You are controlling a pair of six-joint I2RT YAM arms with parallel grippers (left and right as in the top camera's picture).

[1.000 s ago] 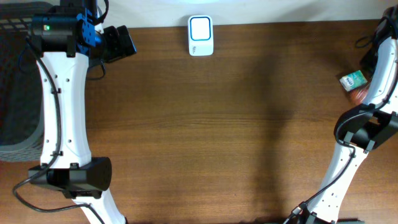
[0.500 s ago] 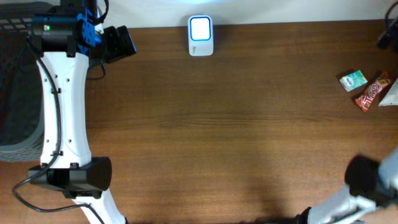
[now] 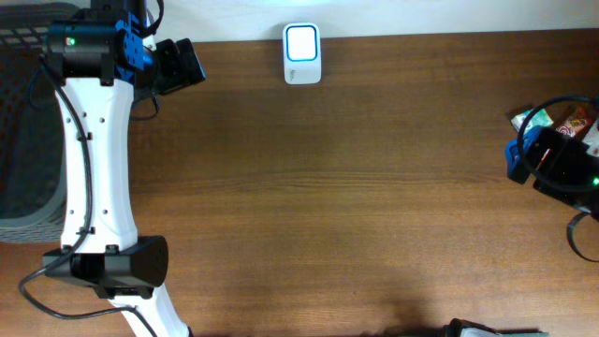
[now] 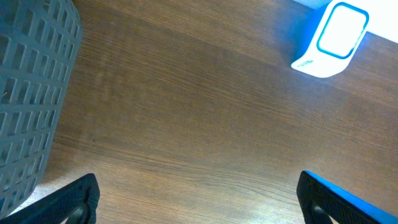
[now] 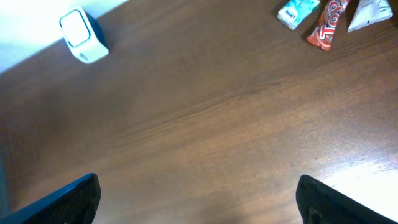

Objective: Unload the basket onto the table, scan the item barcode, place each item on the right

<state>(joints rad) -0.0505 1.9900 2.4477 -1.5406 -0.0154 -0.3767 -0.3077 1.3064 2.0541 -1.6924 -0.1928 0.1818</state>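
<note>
Red snack bar (image 5: 328, 23) betw teal pkt (image 5: 298, 13) & white pkt (image 5: 367, 12) on desk (image 5: 205, 124); L end effector (image 4: 199, 205), R end effector (image 5: 199, 202) apart, empty.

The left arm (image 3: 89, 159) is stretching straight away from its base, with its wrist turning rightward at the far end. The left tool (image 4: 199, 202) is gaping wide, gripping nothing. The right arm (image 3: 557, 159) is raised high at the right edge, and the right tool (image 5: 199, 202) is likewise gaping wide, empty.

Brown wood-grain counter (image 3: 356, 197), grain running left to right. At far left, grey plastic basket (image 3: 21, 140) with lattice walls, rounded corner close in the left wrist view, base meeting the wood. Pale strip (image 3: 421, 14) beyond the far edge
</note>
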